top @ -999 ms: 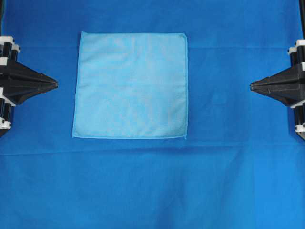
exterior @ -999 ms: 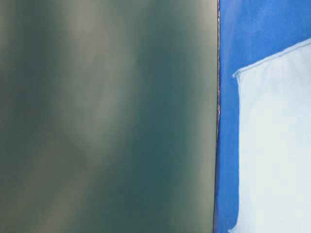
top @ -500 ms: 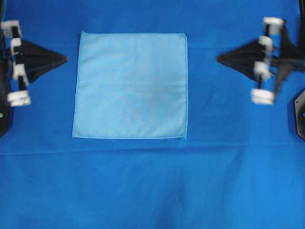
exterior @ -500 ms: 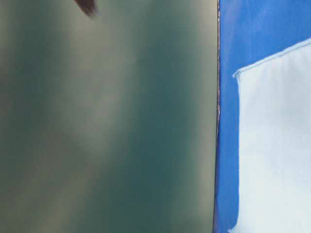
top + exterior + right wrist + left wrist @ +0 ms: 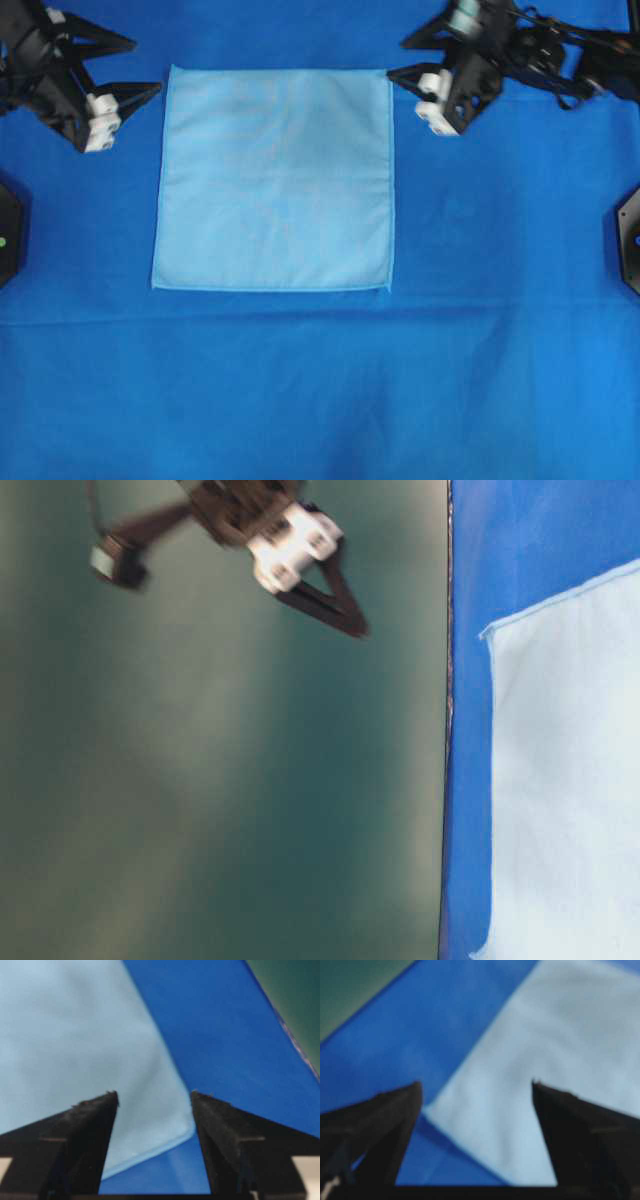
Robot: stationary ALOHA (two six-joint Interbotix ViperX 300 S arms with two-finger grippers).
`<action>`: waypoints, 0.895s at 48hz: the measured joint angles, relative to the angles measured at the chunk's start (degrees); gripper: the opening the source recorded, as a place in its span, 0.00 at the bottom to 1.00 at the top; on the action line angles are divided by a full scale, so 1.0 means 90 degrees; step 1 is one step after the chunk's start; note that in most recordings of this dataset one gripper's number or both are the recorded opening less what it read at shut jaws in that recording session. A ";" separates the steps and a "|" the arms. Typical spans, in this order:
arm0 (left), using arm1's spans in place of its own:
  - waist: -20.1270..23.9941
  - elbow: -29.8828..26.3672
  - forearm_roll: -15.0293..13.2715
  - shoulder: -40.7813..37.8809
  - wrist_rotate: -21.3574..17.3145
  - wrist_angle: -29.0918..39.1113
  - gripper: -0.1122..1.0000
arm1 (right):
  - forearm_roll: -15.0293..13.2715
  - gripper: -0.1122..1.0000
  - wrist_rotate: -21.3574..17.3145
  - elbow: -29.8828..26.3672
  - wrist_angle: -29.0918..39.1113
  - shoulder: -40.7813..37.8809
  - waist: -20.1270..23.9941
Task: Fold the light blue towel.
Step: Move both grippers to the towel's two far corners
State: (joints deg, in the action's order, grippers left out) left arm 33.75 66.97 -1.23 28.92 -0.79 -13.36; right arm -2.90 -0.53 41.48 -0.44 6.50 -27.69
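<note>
The light blue towel (image 5: 273, 180) lies flat and square on the royal-blue sheet. My left gripper (image 5: 147, 67) is open just outside its far left corner. My right gripper (image 5: 397, 60) is open at its far right corner. In the left wrist view the towel (image 5: 545, 1050) has its corner between the spread fingers of the left gripper (image 5: 475, 1087), with nothing gripped. In the right wrist view the towel's (image 5: 75, 1035) hemmed corner lies between the fingers of the right gripper (image 5: 154, 1094), also ungripped. The table-level view shows the towel (image 5: 570, 780) at the right.
The royal-blue sheet (image 5: 320, 400) covers the whole table under the towel. Black arm bases sit at the left edge (image 5: 8, 230) and the right edge (image 5: 630, 235). A dark green surface (image 5: 200, 780) lies beyond the sheet's edge.
Both arms have swung from the table's sides to the towel's two far corners. Both grippers were shut a second ago and now stand open.
</note>
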 measured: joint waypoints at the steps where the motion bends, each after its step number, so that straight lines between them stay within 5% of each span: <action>1: 0.0059 0.0000 0.0000 -0.0137 0.0000 -0.0078 0.86 | -0.0020 0.62 0.0000 -0.0029 0.0000 -0.0107 -0.0049; 17: 0.0713 -0.0195 0.0000 -0.2168 -0.0283 -0.1230 0.86 | -0.0068 0.60 0.0000 -0.0459 0.0000 -0.1377 -0.0420; 43: 0.0957 -0.0850 0.0000 -0.3799 -0.0391 -0.1309 0.79 | -0.0068 0.57 -0.0029 -0.0752 -0.0195 -0.2334 -0.0557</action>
State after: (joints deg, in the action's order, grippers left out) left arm 42.36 59.33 -1.23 -5.27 -4.31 -25.14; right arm -3.52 -0.79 34.72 -2.20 -14.50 -32.70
